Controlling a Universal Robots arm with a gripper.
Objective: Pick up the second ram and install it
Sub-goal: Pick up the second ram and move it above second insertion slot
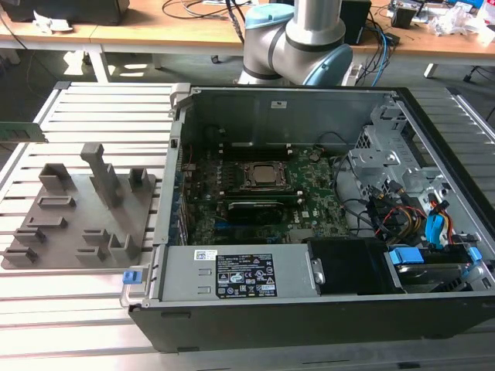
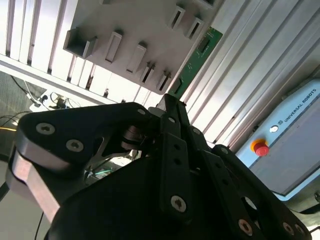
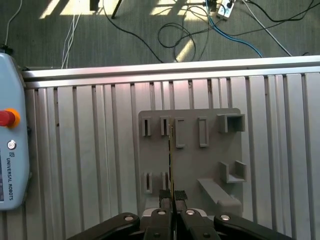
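Observation:
The second ram is a thin green board with small dark chips, and my gripper is shut on its middle. In the first wrist view the ram shows edge-on, sticking out from the closed black fingers of the gripper above the grey holder tray. In the exterior view the ram hangs level in the air at the far left, over the slatted table beyond the tray.
The open computer case lies at the exterior view's right, with the green motherboard and CPU socket inside. A pendant with a red button rests on the slatted table. Cables lie on the floor.

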